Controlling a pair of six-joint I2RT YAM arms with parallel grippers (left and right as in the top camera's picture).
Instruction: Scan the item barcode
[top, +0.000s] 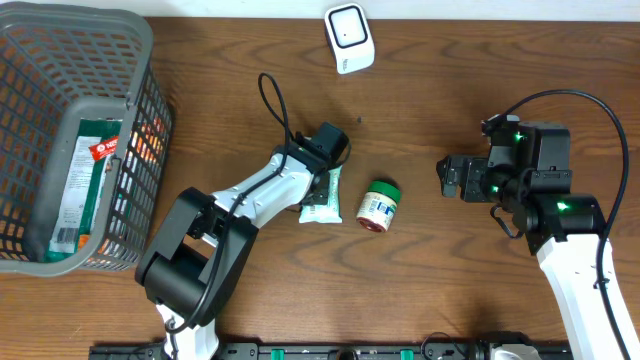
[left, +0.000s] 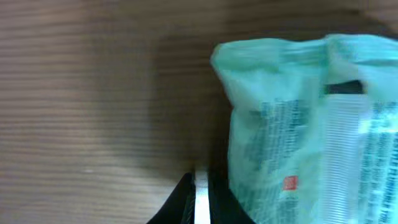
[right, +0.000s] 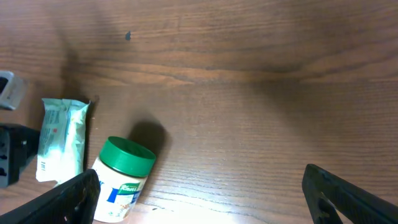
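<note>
The mint-green packet (left: 298, 124) lies flat on the bench (top: 450, 80), just right of your left gripper (left: 198, 193). Its fingers are pressed together; you cannot tell whether they pinch the packet's edge. Your right gripper (right: 205, 205) stands wide apart, empty, with the green-lidded jar (right: 121, 180) near its left finger.

Soft even light, short shadows; the left wrist view is badly blurred.
</note>
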